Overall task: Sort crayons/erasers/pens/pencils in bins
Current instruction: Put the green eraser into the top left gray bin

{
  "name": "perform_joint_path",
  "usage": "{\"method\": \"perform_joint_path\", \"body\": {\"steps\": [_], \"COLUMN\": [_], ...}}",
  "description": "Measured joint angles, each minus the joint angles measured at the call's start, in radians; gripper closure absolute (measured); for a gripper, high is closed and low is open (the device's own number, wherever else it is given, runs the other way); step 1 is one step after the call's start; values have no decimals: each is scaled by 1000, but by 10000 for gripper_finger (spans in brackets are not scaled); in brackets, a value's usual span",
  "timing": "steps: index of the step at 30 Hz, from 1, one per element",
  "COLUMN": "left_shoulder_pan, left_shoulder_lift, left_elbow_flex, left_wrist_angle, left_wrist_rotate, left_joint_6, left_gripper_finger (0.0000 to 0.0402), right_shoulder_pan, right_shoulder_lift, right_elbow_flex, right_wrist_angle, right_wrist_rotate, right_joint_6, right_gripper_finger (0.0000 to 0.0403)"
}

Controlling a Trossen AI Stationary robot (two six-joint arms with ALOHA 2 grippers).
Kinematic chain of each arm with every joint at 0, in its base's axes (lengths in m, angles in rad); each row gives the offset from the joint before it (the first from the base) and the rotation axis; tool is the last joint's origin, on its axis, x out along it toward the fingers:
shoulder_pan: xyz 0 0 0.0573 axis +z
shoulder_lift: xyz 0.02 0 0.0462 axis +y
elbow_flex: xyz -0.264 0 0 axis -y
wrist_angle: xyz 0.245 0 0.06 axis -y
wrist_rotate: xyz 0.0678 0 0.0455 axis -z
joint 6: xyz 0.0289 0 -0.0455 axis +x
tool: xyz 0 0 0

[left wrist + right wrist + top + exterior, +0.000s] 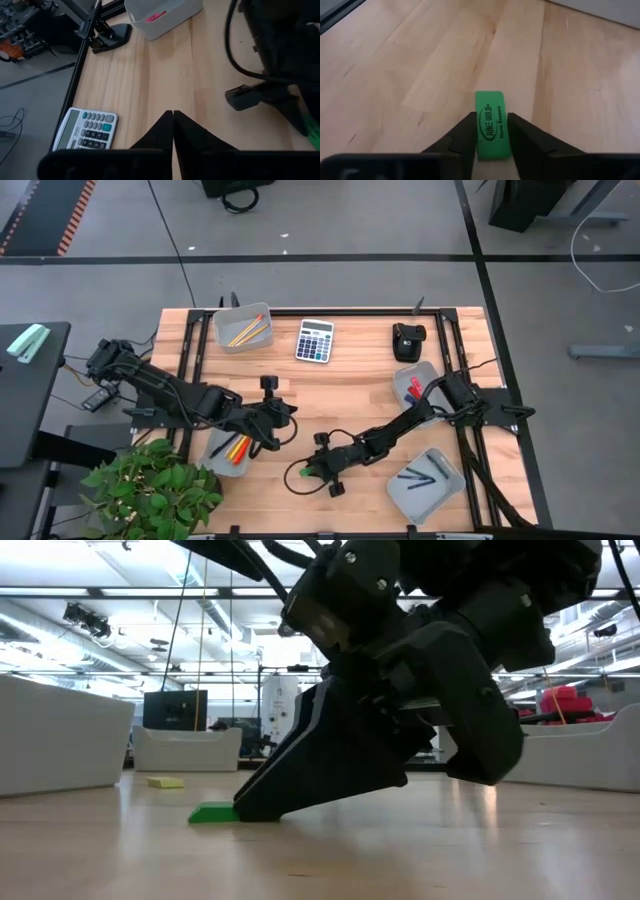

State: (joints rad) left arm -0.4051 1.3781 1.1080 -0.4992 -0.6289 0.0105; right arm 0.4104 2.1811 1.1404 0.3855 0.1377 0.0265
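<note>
Calculator (314,340) lies well apart from right hand (491,131) gripping green eraser (491,123).

Even overhead light, soft shadows, low view's near arm sharp

A robotics lab or workshop is suggested: a wooden table (340,395) is framed by rails, with concrete flooring (330,220) at twelve o'clock.

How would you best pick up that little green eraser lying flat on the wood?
Pinch the green eraser across its two long sides, coming down from above. It lies flat on the table, so only those narrow edges fit between the right gripper's jaws, which already straddle it.
</note>
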Motion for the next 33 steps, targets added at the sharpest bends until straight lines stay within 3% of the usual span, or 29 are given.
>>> {"method": "perform_joint_path", "body": {"steps": [5, 10, 19, 28, 33], "left_shoulder_pan": [12, 16, 16, 16, 16], "left_shoulder_lift": [0, 0, 0, 2, 3], "left_elbow_flex": [0, 0, 0, 0, 0], "left_wrist_angle": [4, 9, 10, 16, 15], "left_wrist_rotate": [0, 0, 0, 1, 1], "left_joint_6": [-1, -4, -4, -17, -47], "left_gripper_finger": [372, 384, 381, 379, 388], "right_shoulder_pan": [14, 30, 80, 74, 37], "right_shoulder_lift": [-2, -35, -396, -707, -839], "right_elbow_flex": [1, -1, -5, -35, -128], "right_wrist_angle": [-23, -81, -668, -1209, -1387], "right_wrist_rotate": [21, 74, 258, 434, 564], "right_joint_6": [-25, -47, 24, 317, 741], "right_gripper_finger": [330, 338, 338, 337, 337]}}
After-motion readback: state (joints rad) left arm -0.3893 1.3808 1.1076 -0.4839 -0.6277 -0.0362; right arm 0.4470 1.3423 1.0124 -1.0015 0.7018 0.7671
